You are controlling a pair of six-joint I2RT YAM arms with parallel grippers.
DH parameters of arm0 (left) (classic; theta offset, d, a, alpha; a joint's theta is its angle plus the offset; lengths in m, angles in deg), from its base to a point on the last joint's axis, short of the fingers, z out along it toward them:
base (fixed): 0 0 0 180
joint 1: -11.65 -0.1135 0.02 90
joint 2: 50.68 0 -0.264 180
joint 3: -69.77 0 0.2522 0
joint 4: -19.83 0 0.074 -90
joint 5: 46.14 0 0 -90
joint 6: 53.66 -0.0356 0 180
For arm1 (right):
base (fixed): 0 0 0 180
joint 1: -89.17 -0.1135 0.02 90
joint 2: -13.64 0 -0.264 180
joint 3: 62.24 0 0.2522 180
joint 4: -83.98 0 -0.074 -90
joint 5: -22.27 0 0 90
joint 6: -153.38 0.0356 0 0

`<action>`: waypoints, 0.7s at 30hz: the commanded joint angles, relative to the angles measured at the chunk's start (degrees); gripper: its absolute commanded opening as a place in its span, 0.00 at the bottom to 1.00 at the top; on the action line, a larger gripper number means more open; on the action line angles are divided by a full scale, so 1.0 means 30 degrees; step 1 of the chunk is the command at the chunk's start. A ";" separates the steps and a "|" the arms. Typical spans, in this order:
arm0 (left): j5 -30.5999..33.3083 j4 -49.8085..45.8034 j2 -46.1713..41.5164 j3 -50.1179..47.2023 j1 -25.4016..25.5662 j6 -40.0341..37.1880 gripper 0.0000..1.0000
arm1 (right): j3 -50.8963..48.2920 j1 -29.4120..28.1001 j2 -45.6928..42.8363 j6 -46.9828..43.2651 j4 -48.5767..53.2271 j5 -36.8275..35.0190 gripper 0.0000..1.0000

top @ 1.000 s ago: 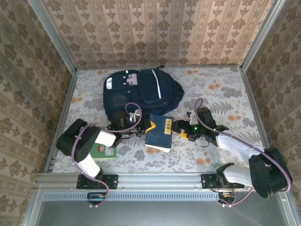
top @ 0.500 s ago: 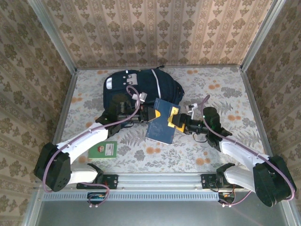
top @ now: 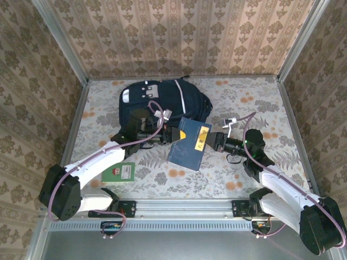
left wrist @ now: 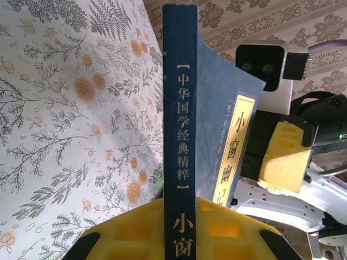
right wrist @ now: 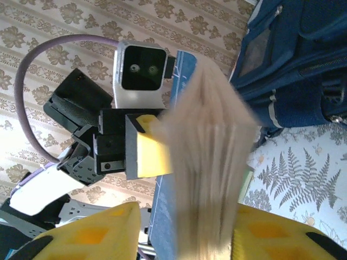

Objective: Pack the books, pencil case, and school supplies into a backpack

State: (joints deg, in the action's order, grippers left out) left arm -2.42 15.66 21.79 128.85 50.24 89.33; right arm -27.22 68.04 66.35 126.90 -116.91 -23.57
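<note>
matt navy book (top: 187, 145) with paper page edges, woven fabric backpack (top: 162, 103), smooth printed table cover (top: 260, 103).

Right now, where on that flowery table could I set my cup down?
Widest bare patch: the far right corner, between the backpack and the right wall. Another lies along the near rail, between the green-and-white book and the right arm. Crowded: mid-table, around the navy book at the backpack's near side.
</note>
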 commanded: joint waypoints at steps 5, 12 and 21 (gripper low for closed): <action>0.0131 0.0727 -0.0382 0.0508 0.0199 -0.0103 0.00 | -0.0579 -0.0427 -0.0379 0.0319 -0.1557 0.0281 0.42; 0.0440 0.0037 0.0384 0.1154 0.0332 -0.0574 0.00 | -0.0524 -0.0577 -0.0830 -0.0703 0.0145 -0.0609 0.03; 0.4414 -0.9924 0.4436 0.8292 -0.1504 -0.5920 0.62 | 0.0331 -0.0235 -0.5691 -0.5689 1.3624 -0.9623 0.00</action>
State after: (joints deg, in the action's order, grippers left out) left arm 4.99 -3.86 31.73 147.75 48.14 78.20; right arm -28.25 66.97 52.50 116.02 -90.31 -40.94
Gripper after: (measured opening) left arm 0.619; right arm 0.120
